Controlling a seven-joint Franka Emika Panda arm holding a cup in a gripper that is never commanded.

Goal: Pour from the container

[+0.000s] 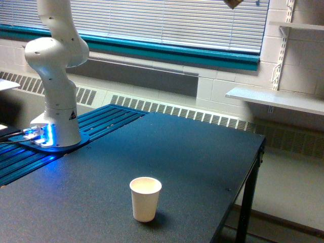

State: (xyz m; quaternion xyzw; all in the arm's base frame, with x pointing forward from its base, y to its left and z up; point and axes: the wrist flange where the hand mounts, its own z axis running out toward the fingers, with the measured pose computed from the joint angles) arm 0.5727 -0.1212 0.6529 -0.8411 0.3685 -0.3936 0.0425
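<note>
Exterior view, white paper cup stood upright on dark table, arm base mounted well behind it toward the view's left, brownish container glimpsed high above at the top edge, gripper unseen, jaw state not determinable.

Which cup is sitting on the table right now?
The small white paper cup, upright on the black table; the other is only a brown sliver at the top edge.

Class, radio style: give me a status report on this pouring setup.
Claw out of frame. Brownish object at top edge, container unconfirmed. White paper cup upright on black table. Nothing around the cup.
</note>
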